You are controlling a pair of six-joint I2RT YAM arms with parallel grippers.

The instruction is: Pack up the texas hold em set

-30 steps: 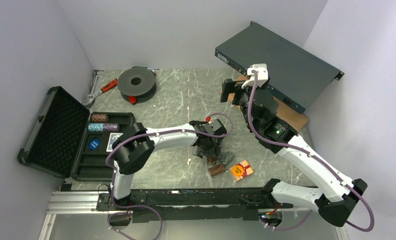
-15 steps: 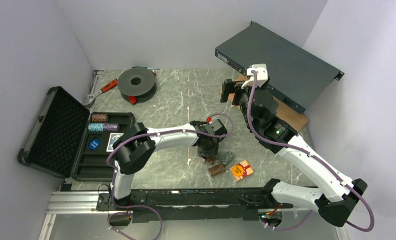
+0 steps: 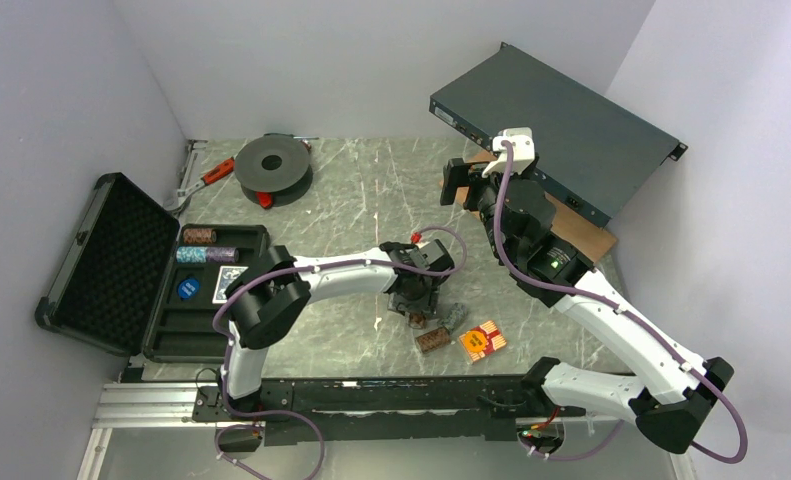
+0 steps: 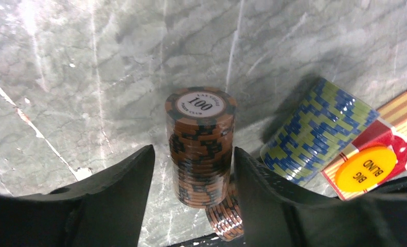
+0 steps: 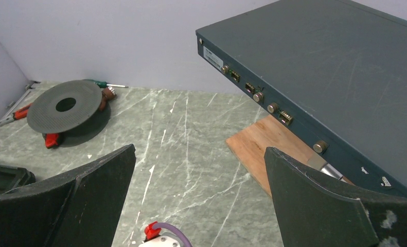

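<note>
The black briefcase (image 3: 91, 255) lies open at the left, with a brown chip stack (image 3: 199, 236), a purple stack (image 3: 206, 254) and a card deck (image 3: 227, 283) in its tray. My left gripper (image 3: 417, 308) (image 4: 193, 149) is open with its jaws either side of a brown "100" chip stack (image 4: 201, 144). The right finger touches the stack and a small gap shows at the left finger. A second brown stack (image 3: 432, 340) (image 4: 227, 221), a green-blue stack (image 3: 454, 316) (image 4: 319, 131) and a red-yellow card box (image 3: 482, 340) (image 4: 381, 159) lie beside it. My right gripper (image 3: 458, 182) (image 5: 199, 149) is open and empty, raised over the far table.
A black round spool (image 3: 273, 165) (image 5: 65, 105) sits at the back left with red-handled tools (image 3: 211, 172) beside it. A large dark-grey metal box (image 3: 561, 125) (image 5: 319, 67) leans over a wooden board (image 3: 581, 235) (image 5: 273, 149) at the back right. Walls close three sides.
My left gripper has shifted slightly toward the chip stacks near the front. The right arm has not moved.
</note>
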